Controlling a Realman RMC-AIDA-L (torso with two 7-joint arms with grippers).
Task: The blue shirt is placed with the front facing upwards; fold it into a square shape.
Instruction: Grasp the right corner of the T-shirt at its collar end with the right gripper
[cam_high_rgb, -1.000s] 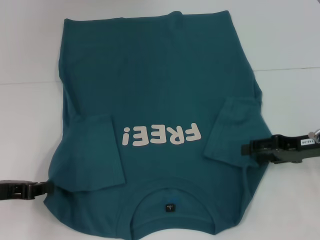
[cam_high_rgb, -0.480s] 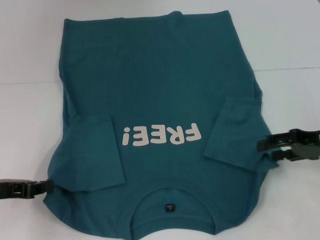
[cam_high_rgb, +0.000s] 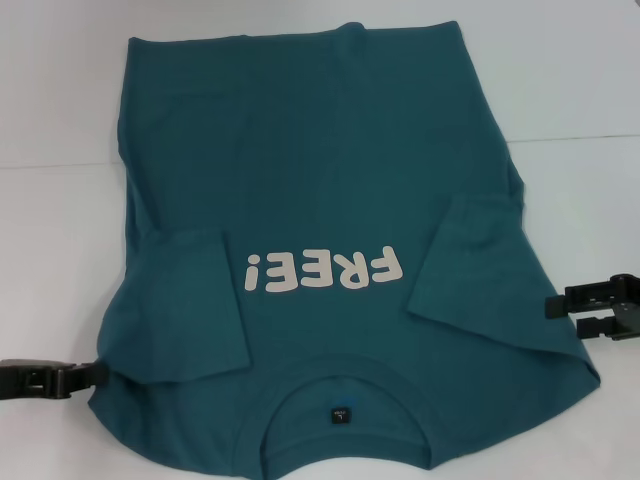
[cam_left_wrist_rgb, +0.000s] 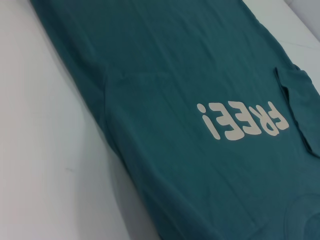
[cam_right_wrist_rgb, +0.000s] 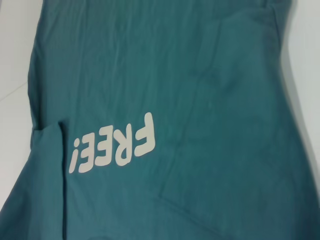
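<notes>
The blue shirt lies flat on the white table, front up, with its collar at the near edge. Its white "FREE!" lettering reads upside down. Both short sleeves are folded inward onto the chest, the left sleeve and the right sleeve. My right gripper stands open just off the shirt's right edge, holding nothing. My left gripper looks shut, its tip at the shirt's near left shoulder. Both wrist views show the shirt and some of the table.
Bare white table surrounds the shirt on the left and right. A faint seam crosses the table behind the right side. The shirt's hem reaches close to the far edge of the view.
My right gripper has drawn back to the right. That side of the shirt has spread outward. The left gripper has not moved.
</notes>
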